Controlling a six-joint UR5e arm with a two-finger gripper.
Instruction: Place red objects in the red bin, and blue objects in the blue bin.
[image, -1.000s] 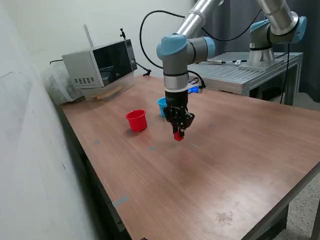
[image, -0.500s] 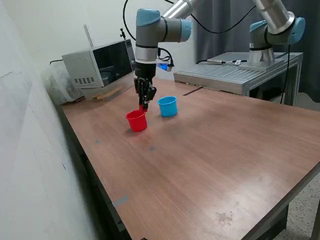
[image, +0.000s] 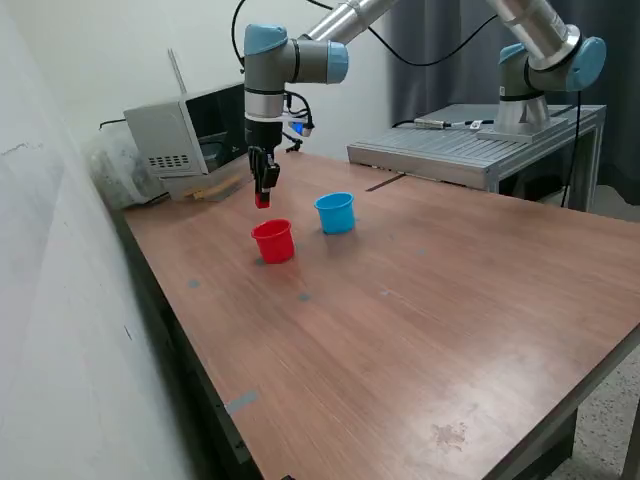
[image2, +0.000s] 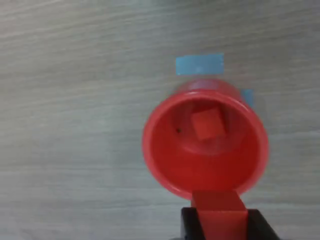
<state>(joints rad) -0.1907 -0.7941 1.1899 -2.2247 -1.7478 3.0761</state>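
Wrist view: you are looking down into the small round red plastic cup (image2: 205, 145), and one tiny solid red cube (image2: 207, 124) already lies on its floor. A second tiny red cube (image2: 218, 209) sits clamped between the black fingers of the two-finger gripper (image2: 220, 222), just outside the cup's rim, at 6 o'clock from the cup's centre in this picture. So the jaws are clenched on that cube and it is not yet over the opening.

In the exterior view the gripper (image: 263, 193) hangs above the wooden table (image: 450, 320), up and toward 11 o'clock from the red cup (image: 273, 241). The small light-blue plastic cup (image: 336, 213) stands at about 2 o'clock from the red one, near it but not touching.

Risks, as I judge them:
- If you release now, the cube probably drops outside the cup or clips the rim, because it is offset from the opening.
- If you descend without re-centring, a finger could catch the rolled rim and tip or shove the light cup.
- A drop from this height could bounce off the cube already inside.

Count: red cups 1; light-blue cups 1; red cubes 2 (one in the cup, one held); dark-blue cubes 0 visible, and whether any lie inside the blue cup cannot be told. Two pale blue tape marks (image2: 199, 64) lie on the table beside the red cup.
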